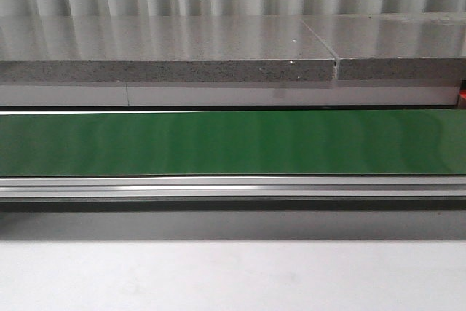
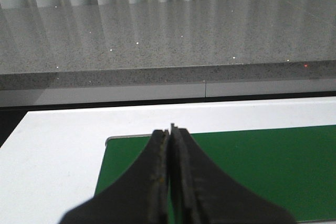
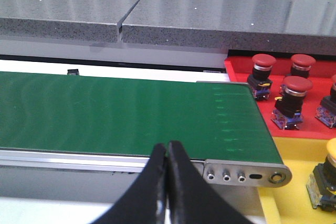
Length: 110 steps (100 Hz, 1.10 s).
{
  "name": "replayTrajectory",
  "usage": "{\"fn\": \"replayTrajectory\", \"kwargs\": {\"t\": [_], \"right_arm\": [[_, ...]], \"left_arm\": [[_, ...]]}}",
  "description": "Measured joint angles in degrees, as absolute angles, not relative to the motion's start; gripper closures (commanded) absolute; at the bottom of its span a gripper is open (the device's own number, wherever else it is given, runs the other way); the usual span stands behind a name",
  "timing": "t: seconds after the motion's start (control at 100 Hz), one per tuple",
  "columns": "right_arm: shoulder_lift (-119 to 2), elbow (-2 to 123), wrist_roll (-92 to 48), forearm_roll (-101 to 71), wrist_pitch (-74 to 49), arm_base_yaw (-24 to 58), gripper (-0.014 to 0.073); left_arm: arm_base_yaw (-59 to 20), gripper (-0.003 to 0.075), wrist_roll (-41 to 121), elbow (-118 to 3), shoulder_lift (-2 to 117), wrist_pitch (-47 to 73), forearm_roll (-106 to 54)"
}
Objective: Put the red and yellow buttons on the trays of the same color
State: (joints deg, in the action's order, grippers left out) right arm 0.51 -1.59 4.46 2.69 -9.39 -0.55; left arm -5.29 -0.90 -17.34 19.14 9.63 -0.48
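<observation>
Fingers clenched empty on both left gripper (image 2: 171, 182) and right gripper (image 3: 167, 182), green belt (image 1: 233, 143) bare, red buttons (image 3: 293, 90) already on red tray (image 3: 236, 69); I'd guess they're light, rigid, best pinched across the boxy base.

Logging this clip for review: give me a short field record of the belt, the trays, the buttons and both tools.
belt: green conveyor belt, nothing on it
red tray: at the belt's end, holds red buttons
yellow tray: beside the red one, one yellow button partly in view
left tool: shut, holding nothing
right tool: shut, holding nothing
</observation>
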Motion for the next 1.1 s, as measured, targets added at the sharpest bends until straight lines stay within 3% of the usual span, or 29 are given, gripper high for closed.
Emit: {"fn": "replayTrajectory", "kwargs": {"t": [0.54, 1.1], "right_arm": [[0.51, -1.59, 4.46, 2.69, -9.39, -0.55, 0.0662], [0.56, -1.64, 4.46, 2.69, -9.27, -0.55, 0.0662]], "left_arm": [[-5.40, 0.0740, -3.24, 0.11, 1.41, 2.10, 2.86], [-5.40, 0.0740, -3.35, 0.06, -0.23, 0.50, 3.94]]}}
